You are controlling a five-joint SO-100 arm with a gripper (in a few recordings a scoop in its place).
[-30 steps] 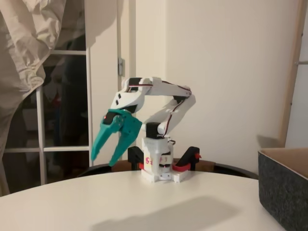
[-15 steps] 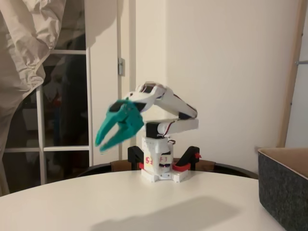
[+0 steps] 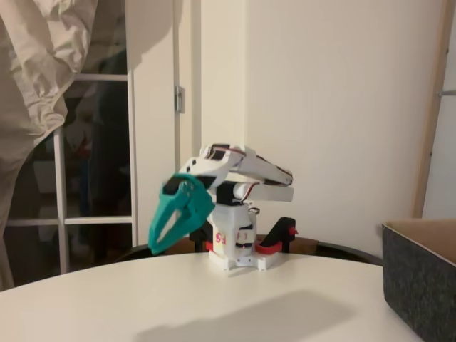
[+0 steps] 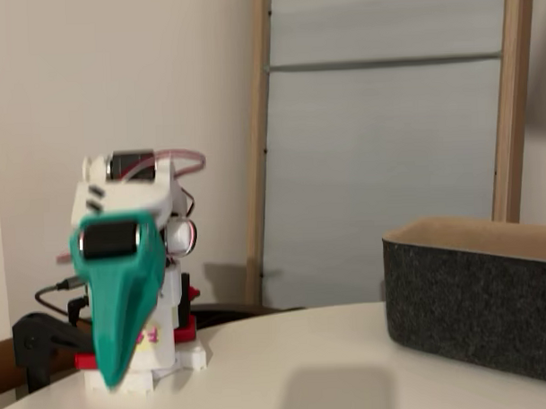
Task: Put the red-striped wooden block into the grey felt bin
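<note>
Folded back low over its base since a second ago, gripper [image 3: 158, 241] now nearly closed and empty, hanging above table [image 3: 178, 299]; red-striped wooden block unseen, likely already inside grey felt bin [image 4: 474, 319].

white round table [image 3: 142, 299] | on it: grey felt bin [image 4: 474, 296], arm base [image 3: 239, 258]

Table [image 3: 178, 299] bare across centre + lower left of frame, open room for pincer [image 3: 158, 246]. Only obstacle: grey felt bin [image 3: 420, 281] w/ straight walls, lower right.
</note>
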